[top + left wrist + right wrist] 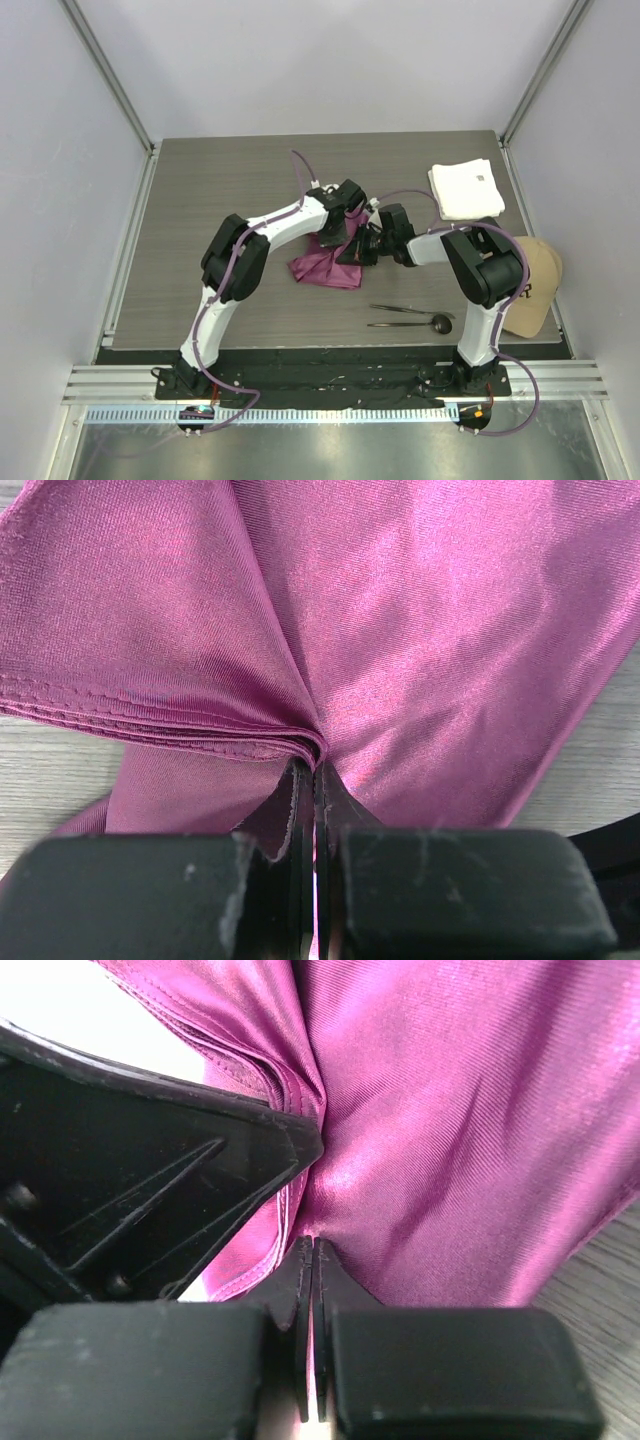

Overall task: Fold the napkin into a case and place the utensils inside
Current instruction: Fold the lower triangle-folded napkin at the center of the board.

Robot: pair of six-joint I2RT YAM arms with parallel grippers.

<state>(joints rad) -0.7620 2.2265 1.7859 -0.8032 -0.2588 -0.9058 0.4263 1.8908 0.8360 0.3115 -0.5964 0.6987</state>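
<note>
Left wrist, left tool (308, 772) pinching napkin (450, 630), right tool (312, 1248) likewise, cloth tag (480, 180) illegible

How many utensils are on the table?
2. A thin dark utensil lies near the table's near edge; the spoon lies just nearer, beside it. More could hide under the napkin.

A grey wood-grain bench (200, 190) fills the middle of the frame, enclosed by 3 plain white walls (330, 60). Aluminium posts (108, 75) stand at the upper left and upper right. A ribbed aluminium rail (330, 383) crosses the bottom, above a brushed metal sheet (320, 450). Light is soft and even.
</note>
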